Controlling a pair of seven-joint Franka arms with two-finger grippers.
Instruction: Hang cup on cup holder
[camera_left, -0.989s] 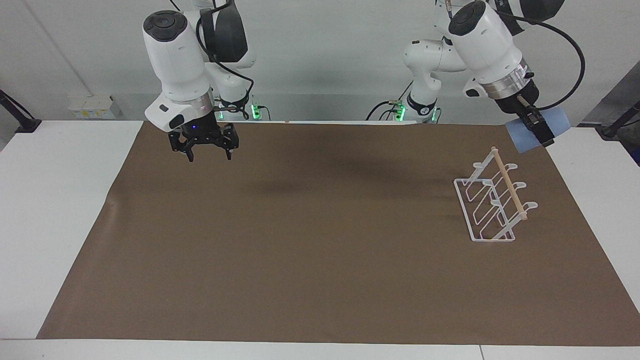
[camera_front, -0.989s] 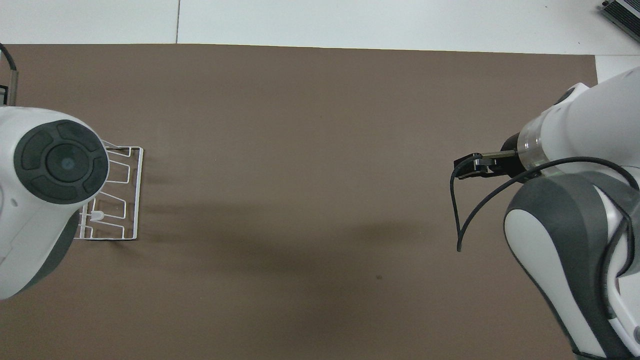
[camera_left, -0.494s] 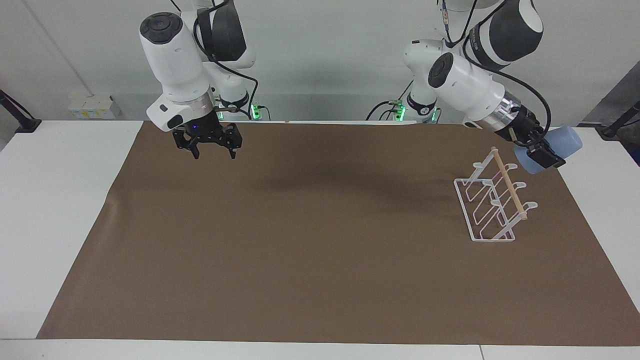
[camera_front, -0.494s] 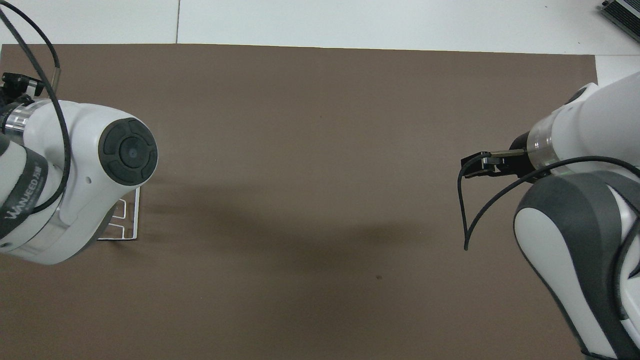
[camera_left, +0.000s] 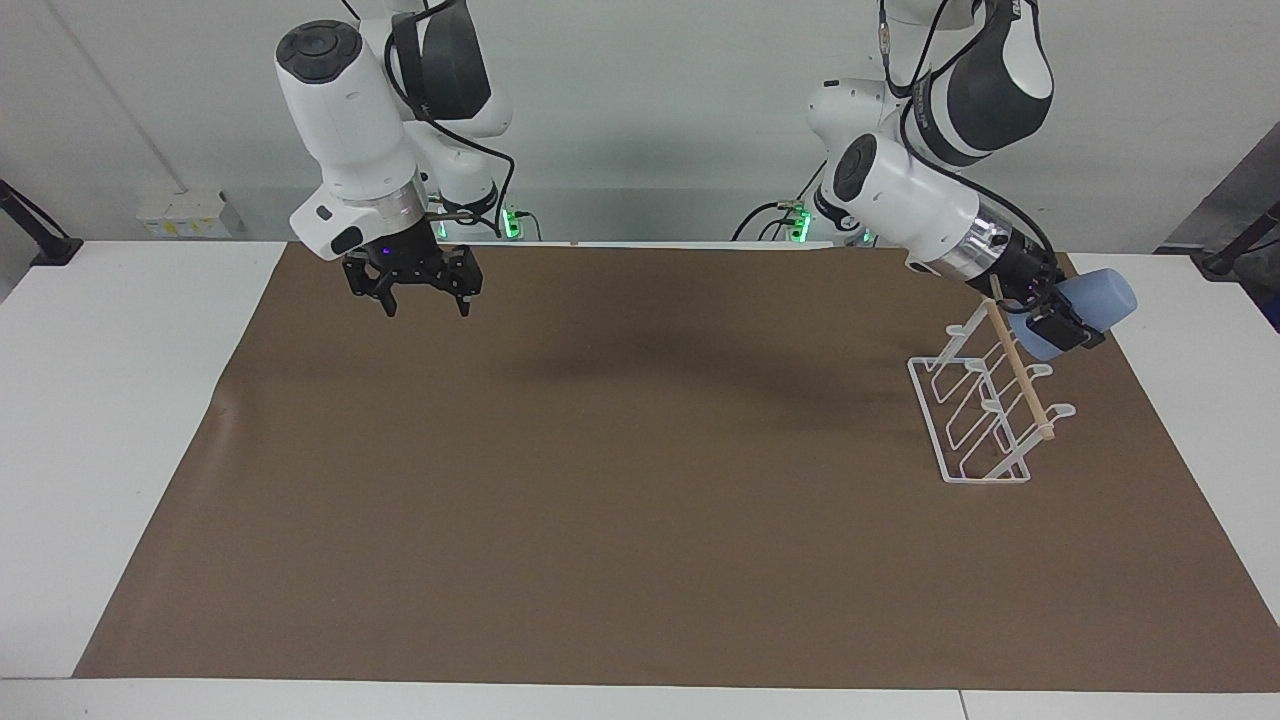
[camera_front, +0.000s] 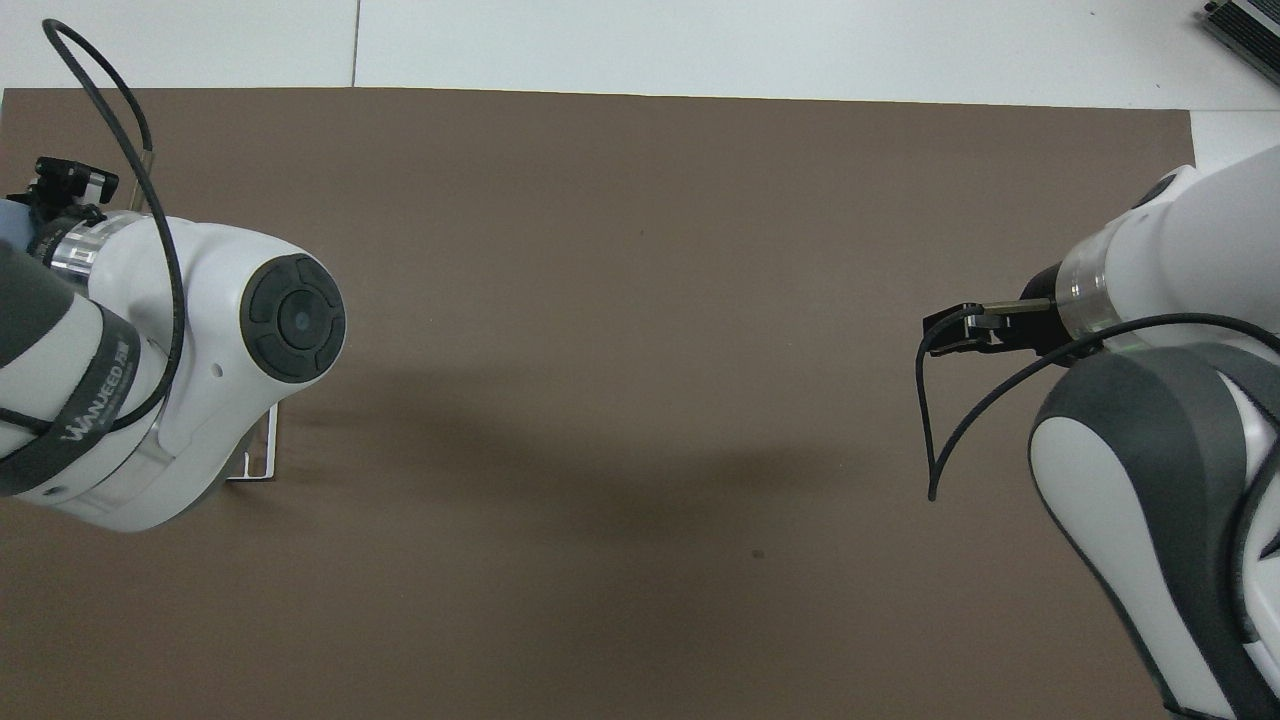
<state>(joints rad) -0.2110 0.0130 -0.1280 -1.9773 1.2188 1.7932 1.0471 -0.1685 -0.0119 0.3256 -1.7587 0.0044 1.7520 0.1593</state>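
At the right of the facing view, the left gripper (camera_left: 1052, 317) clamps the light-blue cup (camera_left: 1083, 310), tilted, over the top end of the white wire cup holder (camera_left: 985, 400); whether the rim already touches a prong cannot be made out. If the mouth meets the wooden dowel (camera_left: 1018, 368) instead of a prong, the light rack could tip or slide on the mat. At upper left, the right gripper (camera_left: 425, 292) waits over bare mat with fingers spread. A brown mat (camera_left: 600, 480) covers the white table (camera_left: 110, 400) before a pale grey wall (camera_left: 650, 110).
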